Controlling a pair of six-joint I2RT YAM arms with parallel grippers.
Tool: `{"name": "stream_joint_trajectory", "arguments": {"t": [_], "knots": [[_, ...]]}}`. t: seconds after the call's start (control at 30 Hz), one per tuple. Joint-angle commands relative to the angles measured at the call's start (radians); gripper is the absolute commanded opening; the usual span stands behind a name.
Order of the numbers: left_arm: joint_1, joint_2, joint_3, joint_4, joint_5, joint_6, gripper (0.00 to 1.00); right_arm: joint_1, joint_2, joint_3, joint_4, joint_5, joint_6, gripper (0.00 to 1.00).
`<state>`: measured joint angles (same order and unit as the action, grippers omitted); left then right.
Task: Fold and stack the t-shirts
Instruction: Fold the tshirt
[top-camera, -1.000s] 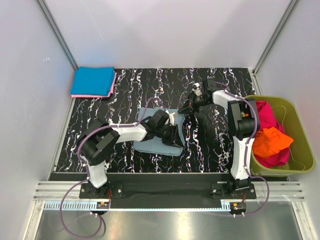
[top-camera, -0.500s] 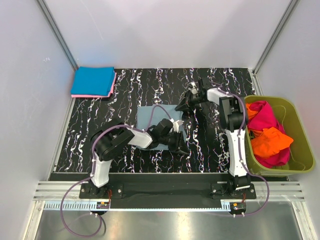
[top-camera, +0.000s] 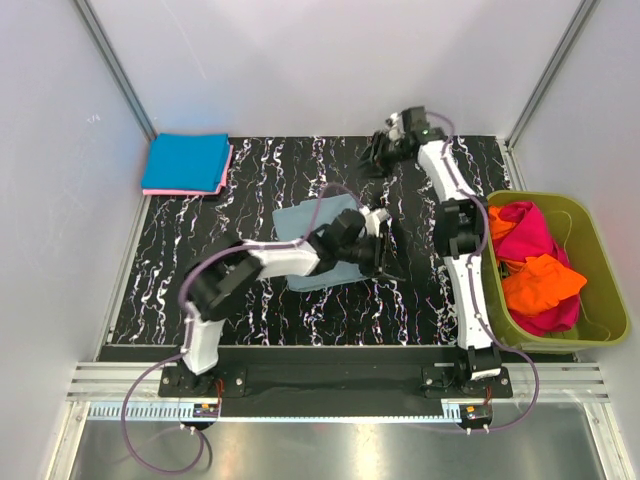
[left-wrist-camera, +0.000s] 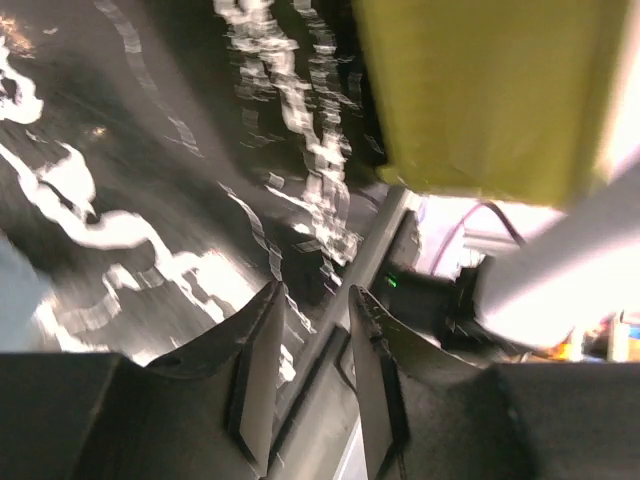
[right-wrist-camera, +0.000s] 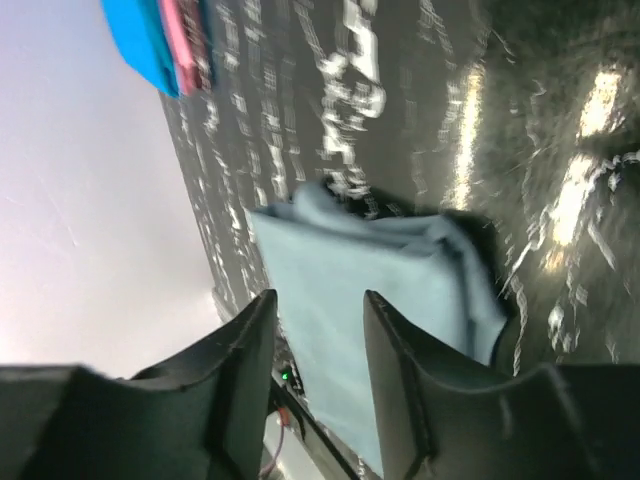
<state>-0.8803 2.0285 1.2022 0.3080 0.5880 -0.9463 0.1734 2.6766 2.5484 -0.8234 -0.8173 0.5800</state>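
Grey-blue t-shirt (top-camera: 300, 225) lies folded in a rough rectangle at the middle of the tabletop (top-camera: 200, 230), slightly skewed to its edges. The left arm reaches across it.

Left end effector (top-camera: 385, 255) sits just past the shirt's right edge, low over the marbled surface. In the left wrist view the fingers (left-wrist-camera: 258, 370) stand slightly apart with only tabletop between them and nothing held; that view is blurred. I cannot tell whether anything touches the cloth.

Right end effector (top-camera: 380, 155) is stretched out near the far edge of the tabletop, right of centre, well apart from the shirt. In its wrist view the fingers (right-wrist-camera: 240, 370) are spread and hold nothing. The grey-blue shirt shows beyond them with a rumpled fold along one side.

Bright blue t-shirt (top-camera: 185, 160) lies folded in the far left corner, on top of the pink t-shirt (top-camera: 190, 192), whose edge shows beneath it.

Olive-green tub (top-camera: 540, 196) stands off the tabletop's right edge. The magenta t-shirt (top-camera: 525, 235) and orange t-shirt (top-camera: 540, 280) lie bunched inside it, orange on top.
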Motion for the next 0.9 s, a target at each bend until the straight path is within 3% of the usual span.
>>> {"name": "stream_joint_trajectory", "arguments": {"t": [0.0, 0.07, 0.17, 0.3, 0.33, 0.4, 0.63, 0.7, 0.87], "knots": [[0.024, -0.27, 0.018, -0.231, -0.06, 0.182, 0.37, -0.057, -0.148, 0.083, -0.246, 0.131, -0.045, 0.51], [0.052, -0.414, -0.018, -0.364, -0.091, 0.259, 0.37, -0.074, -0.272, -0.067, -0.243, 0.164, -0.04, 0.55], [0.201, -0.592, -0.111, -0.478, -0.134, 0.291, 0.39, -0.077, -0.435, -0.302, -0.241, 0.193, -0.083, 0.59], [0.401, -0.747, -0.265, -0.518, -0.143, 0.288, 0.44, -0.06, -0.667, -0.701, -0.143, 0.244, -0.069, 0.59], [0.435, -0.772, -0.283, -0.53, -0.148, 0.293, 0.44, -0.046, -0.719, -0.87, -0.072, 0.245, -0.06, 0.58], [0.529, -0.81, -0.309, -0.572, -0.146, 0.3, 0.44, -0.019, -0.848, -1.009, -0.037, 0.268, -0.052, 0.56], [0.685, -0.909, -0.325, -0.647, -0.217, 0.313, 0.49, 0.184, -1.121, -1.547, 0.189, 0.323, 0.069, 0.35], [0.713, -0.915, -0.325, -0.668, -0.246, 0.305, 0.5, 0.207, -1.133, -1.649, 0.297, 0.322, 0.127, 0.22], [0.725, -0.926, -0.363, -0.675, -0.222, 0.29, 0.46, 0.21, -1.054, -1.717, 0.42, 0.306, 0.179, 0.13]]}}
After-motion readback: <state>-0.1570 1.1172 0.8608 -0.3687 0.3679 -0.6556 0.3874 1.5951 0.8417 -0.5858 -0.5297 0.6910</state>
